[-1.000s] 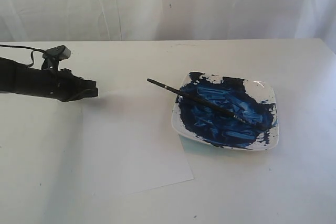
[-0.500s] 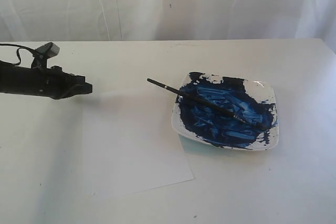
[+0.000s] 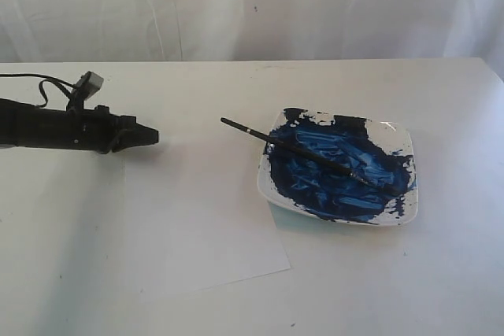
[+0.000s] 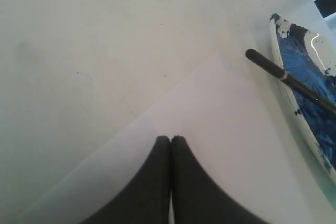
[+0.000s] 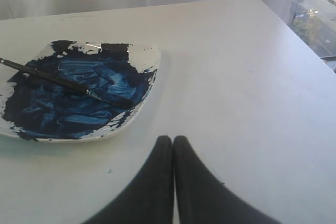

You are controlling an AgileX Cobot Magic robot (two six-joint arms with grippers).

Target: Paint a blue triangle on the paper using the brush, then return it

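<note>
The black-handled brush (image 3: 299,149) lies across the white dish (image 3: 270,191) smeared with blue paint, its handle end sticking out past the dish's left rim. The brush (image 4: 286,77) and dish (image 4: 294,109) also show in the left wrist view, and the brush (image 5: 58,80) in the right wrist view. The white paper (image 3: 201,218) lies flat left of the dish, with no paint on it; no blue triangle shows. My left gripper (image 3: 153,137) hovers shut and empty at the paper's far left corner (image 4: 170,137). My right gripper (image 5: 173,139) is shut, empty, beside the dish (image 5: 142,106).
White tabletop (image 3: 354,84) all round, with a white curtain behind it. The table's right edge (image 5: 307,38) shows in the right wrist view, with a window beyond. The right arm is outside the exterior view.
The left arm drew back to the left, then came forward to the right, its tip now farther right than a second ago. Brush, dish and paper have not moved.
</note>
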